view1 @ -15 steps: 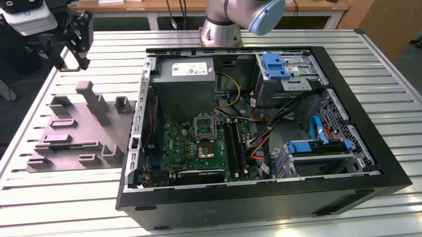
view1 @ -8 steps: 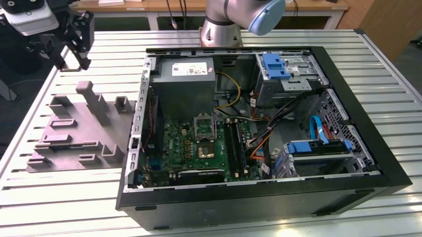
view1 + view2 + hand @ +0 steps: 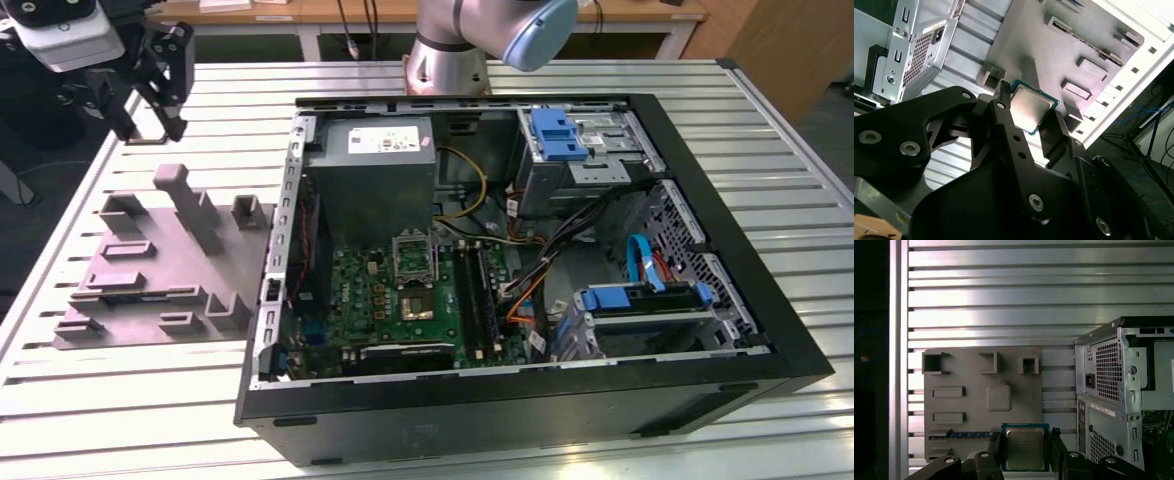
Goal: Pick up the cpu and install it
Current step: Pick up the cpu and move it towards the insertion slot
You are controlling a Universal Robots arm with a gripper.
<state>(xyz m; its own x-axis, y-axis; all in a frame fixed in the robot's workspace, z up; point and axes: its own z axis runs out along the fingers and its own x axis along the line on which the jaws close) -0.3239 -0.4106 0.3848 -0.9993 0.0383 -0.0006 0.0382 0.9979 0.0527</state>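
Gripper [image 3: 151,125]: fingers clamped on the cpu's edges, raised above the slatted table [image 3: 120,400].
Cpu [image 3: 1025,449]: between the fingertips, its metal top plain in both wrist views.
Fixture plate [image 3: 147,260]: beneath the gripper.
Computer case [image 3: 534,230]: beside the gripper; the exterior view shows it open.

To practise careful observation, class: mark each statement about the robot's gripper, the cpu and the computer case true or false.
1. The computer case lies open on the table. True.
2. The gripper grips the cpu. True.
3. The cpu lies inside the case. False: the gripper holds it outside, near the grey fixture plate.
4. The gripper is at the exterior view's right of the case. False: it is at its left.
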